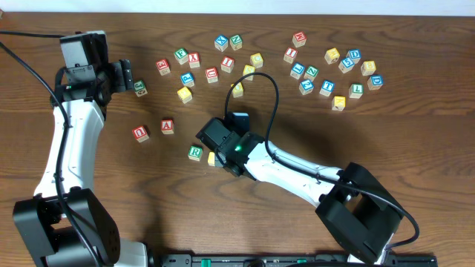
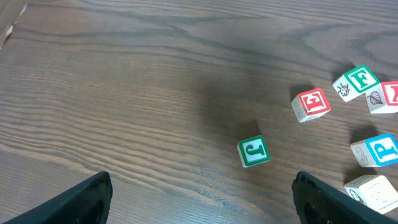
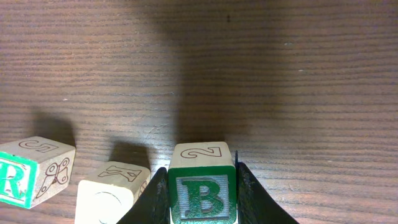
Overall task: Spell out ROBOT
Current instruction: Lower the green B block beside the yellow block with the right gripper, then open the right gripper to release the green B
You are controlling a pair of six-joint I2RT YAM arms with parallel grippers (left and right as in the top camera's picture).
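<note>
My right gripper [image 3: 202,208] is shut on a green B block [image 3: 202,194], which sits on the table or just above it. Just to its left stands a pale O block [image 3: 111,191], and further left a green R block [image 3: 25,173]. In the overhead view the right gripper [image 1: 221,153] covers the B block, beside the R block [image 1: 195,153] and the O block [image 1: 211,159]. My left gripper [image 2: 202,205] is open and empty above bare table, with a green J block [image 2: 254,152] just ahead. It shows at the upper left in the overhead view [image 1: 128,78].
Loose letter blocks lie across the far side of the wooden table [image 1: 312,119]: a red cluster [image 1: 211,74], a blue and yellow group [image 1: 349,70], and two red blocks [image 1: 154,129] at the left. Red E [image 2: 311,104], green F [image 2: 356,82] and blue P [image 2: 376,150] lie right of the left gripper.
</note>
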